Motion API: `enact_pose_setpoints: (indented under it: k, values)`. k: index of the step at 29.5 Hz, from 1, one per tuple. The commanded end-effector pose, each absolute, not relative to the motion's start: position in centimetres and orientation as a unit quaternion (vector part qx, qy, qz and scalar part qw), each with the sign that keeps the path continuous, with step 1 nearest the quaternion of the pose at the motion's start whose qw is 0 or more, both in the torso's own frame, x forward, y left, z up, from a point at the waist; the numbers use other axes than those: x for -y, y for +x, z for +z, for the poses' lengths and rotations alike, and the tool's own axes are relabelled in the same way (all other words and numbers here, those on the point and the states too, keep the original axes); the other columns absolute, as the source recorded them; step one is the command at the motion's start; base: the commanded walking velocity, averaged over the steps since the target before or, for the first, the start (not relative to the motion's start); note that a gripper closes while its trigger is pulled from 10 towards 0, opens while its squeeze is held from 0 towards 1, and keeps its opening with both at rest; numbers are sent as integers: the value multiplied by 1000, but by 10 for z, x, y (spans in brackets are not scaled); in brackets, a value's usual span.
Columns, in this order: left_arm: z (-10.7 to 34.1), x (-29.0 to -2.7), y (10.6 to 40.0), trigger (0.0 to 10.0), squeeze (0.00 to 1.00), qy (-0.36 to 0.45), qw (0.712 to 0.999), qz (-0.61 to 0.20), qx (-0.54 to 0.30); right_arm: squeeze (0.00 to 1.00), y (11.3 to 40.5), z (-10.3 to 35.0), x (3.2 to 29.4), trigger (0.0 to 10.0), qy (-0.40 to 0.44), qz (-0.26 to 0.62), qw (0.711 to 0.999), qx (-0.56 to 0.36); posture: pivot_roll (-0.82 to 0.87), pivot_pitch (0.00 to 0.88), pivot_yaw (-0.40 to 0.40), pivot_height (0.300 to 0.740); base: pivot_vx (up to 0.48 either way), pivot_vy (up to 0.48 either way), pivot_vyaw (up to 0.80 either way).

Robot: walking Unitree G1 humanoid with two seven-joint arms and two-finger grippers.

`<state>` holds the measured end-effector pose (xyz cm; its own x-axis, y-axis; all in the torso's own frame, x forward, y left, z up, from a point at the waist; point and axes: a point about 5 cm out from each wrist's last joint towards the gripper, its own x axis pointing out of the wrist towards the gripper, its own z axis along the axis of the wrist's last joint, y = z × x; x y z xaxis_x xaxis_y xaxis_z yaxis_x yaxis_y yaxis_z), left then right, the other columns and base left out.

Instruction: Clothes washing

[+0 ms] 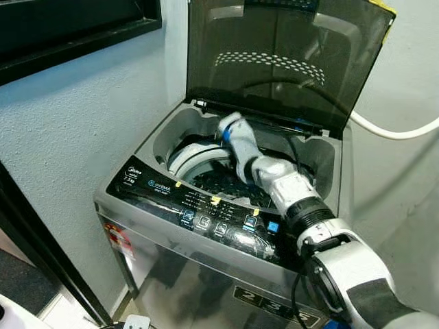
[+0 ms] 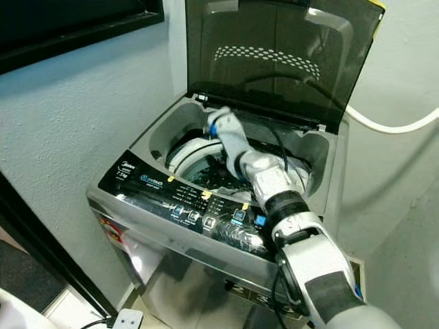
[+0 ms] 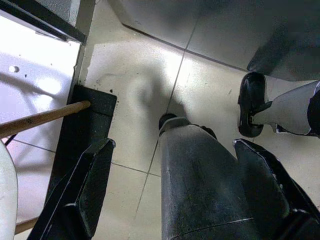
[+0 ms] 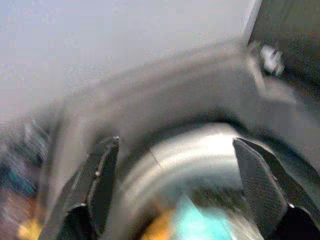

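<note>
Washer (image 1: 206,226) stands lid up; the right tool (image 4: 175,195), fingers spread and empty, reaches into its drum (image 1: 226,184). Left tool (image 3: 175,190) hangs open above the floor (image 3: 135,90).

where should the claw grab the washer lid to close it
Grip the lid at its free top edge, coming from the front. It stands upright, hinged at the back of the washer, so the top edge swings down. The right claw is open over the drum.
</note>
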<state>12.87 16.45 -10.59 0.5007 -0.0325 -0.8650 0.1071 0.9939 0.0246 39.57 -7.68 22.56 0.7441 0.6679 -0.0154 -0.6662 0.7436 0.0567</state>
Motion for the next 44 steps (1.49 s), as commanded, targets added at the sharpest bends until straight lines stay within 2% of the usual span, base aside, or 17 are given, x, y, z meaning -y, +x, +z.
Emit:
enact_pose_setpoints:
  k: [1, 3, 6, 12, 13, 22, 25, 26, 28, 29, 30, 32, 36, 44]
  values:
    - [-113, -162, 108, 10000, 0, 32, 844, -42, -534, 0, 392, 236, 81, 10000, 81, 380, 921, 26, 54, 0, -54, 740, 0, 0, 0]
    - [-114, -164, 106, 10000, 0, 37, 841, -44, -538, 0, 386, 244, 87, 10000, 158, 410, 896, 63, 50, 0, -42, 740, -124, 0, 0]
    - [-114, -166, 105, 10000, 0, 45, 839, -47, -540, 0, 377, 246, 92, 10000, 221, 440, 866, 87, 45, 0, -32, 740, -280, 0, 0]
    - [-113, -168, 105, 10000, 0, 51, 839, -50, -540, 0, 372, 241, 93, 10000, 229, 454, 856, 95, 45, 0, -19, 740, -336, 0, 0]
    - [-113, -170, 106, 10000, 0, 56, 838, -52, -540, 0, 366, 237, 93, 10000, 232, 470, 845, 102, 43, 0, -15, 740, -364, 0, 0]
    - [-112, -175, 107, 10000, 0, 68, 837, -60, -540, 0, 348, 226, 89, 10000, 229, 511, 820, 118, 34, 0, 0, 740, -366, 0, 0]
    - [-112, -175, 107, 10000, 0, 68, 837, -60, -540, 0, 348, 226, 89, 10000, 229, 511, 820, 118, 34, 0, 0, 740, -364, 0, 0]
    - [-112, -176, 108, 10000, 0, 70, 837, -61, -539, 0, 340, 227, 89, 10000, 239, 537, 799, 126, 33, 0, 0, 740, -356, 0, 0]
    - [-112, -176, 108, 10000, 0, 70, 837, -61, -539, 0, 340, 227, 89, 10000, 239, 537, 799, 126, 33, 0, 0, 740, -356, 0, 0]
    - [-112, -176, 109, 10000, 0, 70, 838, -61, -538, 0, 333, 229, 89, 10000, 247, 560, 780, 131, 33, 0, 0, 740, -349, 0, 0]
    - [-112, -176, 109, 10000, 0, 70, 838, -61, -538, 0, 333, 229, 89, 10000, 247, 560, 780, 131, 33, 0, 0, 740, -349, 0, 0]
    - [-112, -176, 111, 10000, 0, 72, 838, -62, -537, 0, 317, 222, 85, 10000, 217, 613, 751, 117, 28, 0, -1, 740, -345, 0, 0]
    - [-111, -175, 111, 10000, 0, 72, 838, -63, -537, 0, 308, 209, 82, 10000, 185, 637, 743, 90, 28, 0, -1, 740, -345, 0, 0]
    - [-112, -174, 110, 10000, 0, 73, 837, -68, -538, 0, 299, 160, 85, 10000, 118, 638, 761, -10, 16, 0, 2, 740, -340, 0, 0]
